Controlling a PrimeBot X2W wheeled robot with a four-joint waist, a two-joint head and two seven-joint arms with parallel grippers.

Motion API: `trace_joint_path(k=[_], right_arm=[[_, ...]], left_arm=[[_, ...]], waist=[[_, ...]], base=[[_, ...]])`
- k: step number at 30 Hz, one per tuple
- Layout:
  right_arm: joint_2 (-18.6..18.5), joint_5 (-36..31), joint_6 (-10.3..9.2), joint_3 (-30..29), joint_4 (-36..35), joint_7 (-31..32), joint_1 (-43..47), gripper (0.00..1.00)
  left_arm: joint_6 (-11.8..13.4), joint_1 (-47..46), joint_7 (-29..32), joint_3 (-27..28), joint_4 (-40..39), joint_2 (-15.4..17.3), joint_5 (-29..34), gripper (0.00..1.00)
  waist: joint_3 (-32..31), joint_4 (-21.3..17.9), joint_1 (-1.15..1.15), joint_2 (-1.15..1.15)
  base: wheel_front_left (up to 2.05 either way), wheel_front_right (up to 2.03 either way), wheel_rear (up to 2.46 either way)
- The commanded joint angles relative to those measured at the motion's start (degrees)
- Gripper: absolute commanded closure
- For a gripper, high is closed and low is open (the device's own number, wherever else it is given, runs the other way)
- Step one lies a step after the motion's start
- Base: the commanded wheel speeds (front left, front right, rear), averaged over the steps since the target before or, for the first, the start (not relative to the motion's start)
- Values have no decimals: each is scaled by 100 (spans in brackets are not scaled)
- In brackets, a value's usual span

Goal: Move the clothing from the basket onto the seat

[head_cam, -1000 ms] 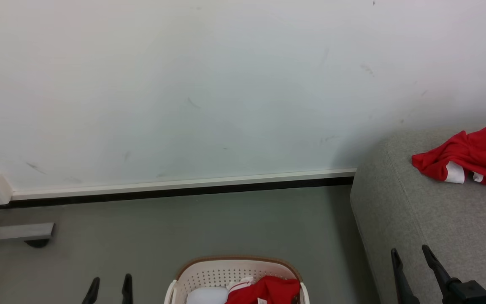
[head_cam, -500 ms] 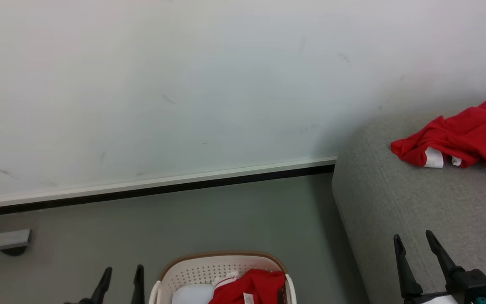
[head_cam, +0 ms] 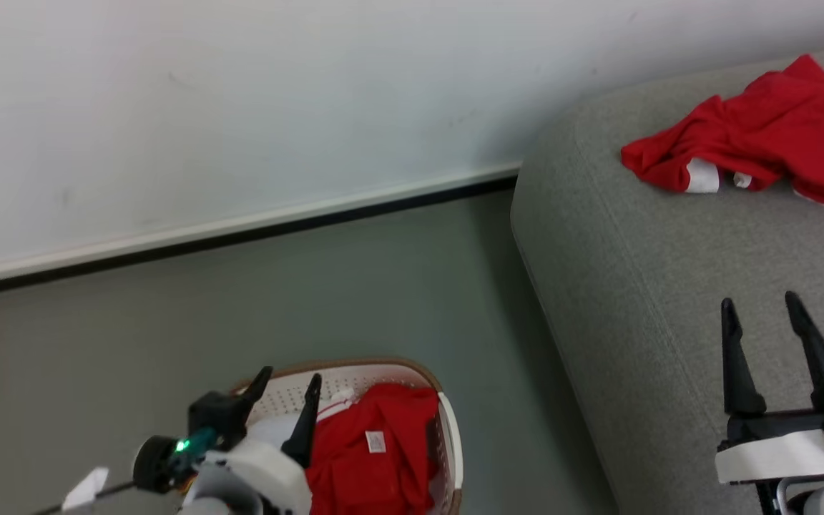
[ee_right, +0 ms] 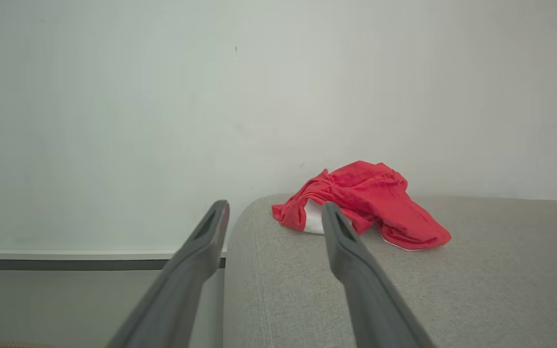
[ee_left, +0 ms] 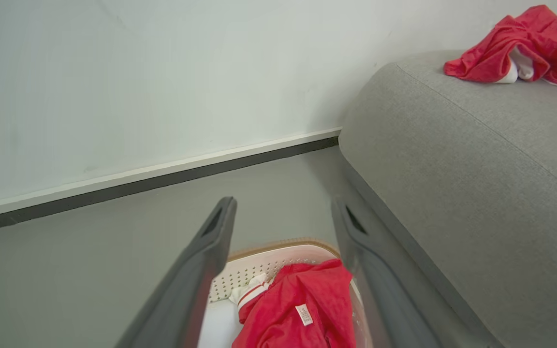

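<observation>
Soft red clothing (head_cam: 373, 465), perforated plastic basket (head_cam: 383, 375), woven seat (head_cam: 641, 286)

1. We find one small white sewn label (head_cam: 375, 441) on the red garment (head_cam: 355, 476) in the basket (head_cam: 355, 363); its print is too small to read.
2. We can read no other text.

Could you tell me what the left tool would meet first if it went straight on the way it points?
Probably the wall. The open left tool aims above the basket and floor, just left of the seat, though depth is hard to judge.
</observation>
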Motion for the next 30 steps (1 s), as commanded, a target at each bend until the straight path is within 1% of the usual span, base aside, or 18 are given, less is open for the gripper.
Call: trace_joint_path(k=[1, 8, 14, 16, 22, 30], right_arm=[[-10, -47, -13, -47, -93, 1, -111, 0], [-13, -205, -13, -252, -602, 1, -409, 0], [-11, -272, -13, -302, -957, 1, -585, 0], [-12, -271, -13, -287, -1081, 1, -637, 0], [-12, -304, -13, -227, -1392, 2, -709, 0], [-12, -364, -13, -280, -1559, 1, -634, 0]], left_arm=[[-10, -220, 100, -59, 180, 64, 84, 0], [-30, -1443, 605, -565, 1513, 33, 269, 0], [-32, -2302, 866, -852, 2454, -18, 164, 0], [8, -2583, 944, -921, 2688, -27, 100, 0], [69, -3162, 1121, -1450, 3027, -30, -378, 0], [28, -3417, 1374, -2295, 3154, -32, -1022, 0]], waist=[[598, -64, -1, 0], [1531, 41, -1, 0], [2180, 158, -1, 0], [2393, 195, -1, 0], [2922, 266, -1, 0], [3264, 380, -1, 0]], base=[[0, 0, 0], [0, 0, 0], [0, 0, 0], [0, 0, 0], [0, 0, 0], [0, 0, 0]])
